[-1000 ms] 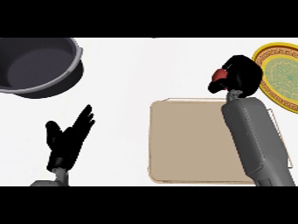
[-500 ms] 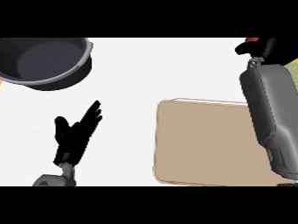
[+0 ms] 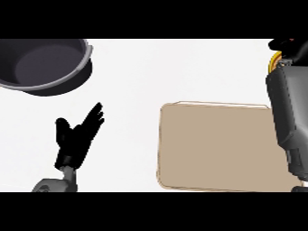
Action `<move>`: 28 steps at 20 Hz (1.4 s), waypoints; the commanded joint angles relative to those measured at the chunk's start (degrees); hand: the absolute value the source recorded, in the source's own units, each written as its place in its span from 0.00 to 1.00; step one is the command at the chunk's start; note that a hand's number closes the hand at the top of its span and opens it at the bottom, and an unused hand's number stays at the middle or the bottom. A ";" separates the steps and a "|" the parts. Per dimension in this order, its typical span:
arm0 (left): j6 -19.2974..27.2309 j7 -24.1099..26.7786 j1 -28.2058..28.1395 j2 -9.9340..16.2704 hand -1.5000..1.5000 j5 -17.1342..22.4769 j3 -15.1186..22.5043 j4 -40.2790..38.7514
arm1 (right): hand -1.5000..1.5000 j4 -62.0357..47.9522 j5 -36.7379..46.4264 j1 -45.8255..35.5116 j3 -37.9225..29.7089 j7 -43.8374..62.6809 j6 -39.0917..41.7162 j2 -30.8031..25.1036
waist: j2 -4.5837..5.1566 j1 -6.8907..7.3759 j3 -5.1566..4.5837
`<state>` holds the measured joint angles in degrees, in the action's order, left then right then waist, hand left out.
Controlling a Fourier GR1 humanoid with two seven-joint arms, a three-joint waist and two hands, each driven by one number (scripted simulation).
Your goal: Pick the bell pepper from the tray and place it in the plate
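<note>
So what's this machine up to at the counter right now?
The robot's right hand is stretched to the far right of the counter, over the yellow rim of a plate that is mostly hidden behind its forearm. A speck of red shows at that hand, probably the bell pepper, though too little is visible to be sure. The tan tray shows nothing on its visible surface. The left hand rests open at the lower left, and a dark pot stands at the upper left.
</note>
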<state>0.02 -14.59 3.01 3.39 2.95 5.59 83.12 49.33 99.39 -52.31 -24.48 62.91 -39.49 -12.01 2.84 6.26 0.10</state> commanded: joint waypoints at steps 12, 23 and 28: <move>-0.08 1.71 -2.13 -0.07 0.50 0.51 -0.93 -1.18 | 1.00 -6.72 14.09 7.42 -17.36 9.95 -23.26 -3.15 | -0.90 -2.34 0.08; 1.38 1.66 -0.71 -0.61 0.50 0.10 -1.87 -2.51 | 1.00 -22.48 1.63 5.12 -28.94 2.59 -23.78 -11.30 | -1.19 -3.58 0.27; -0.15 2.95 -2.35 0.39 0.50 1.02 -2.39 -1.74 | 0.00 -31.66 -7.03 4.27 -30.93 -5.69 -22.86 -13.77 | -0.99 -2.50 0.48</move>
<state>0.22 -12.43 0.94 3.66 3.61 3.58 81.69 23.11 98.47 -47.39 -53.24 60.87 -62.09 -24.44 1.73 3.52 0.46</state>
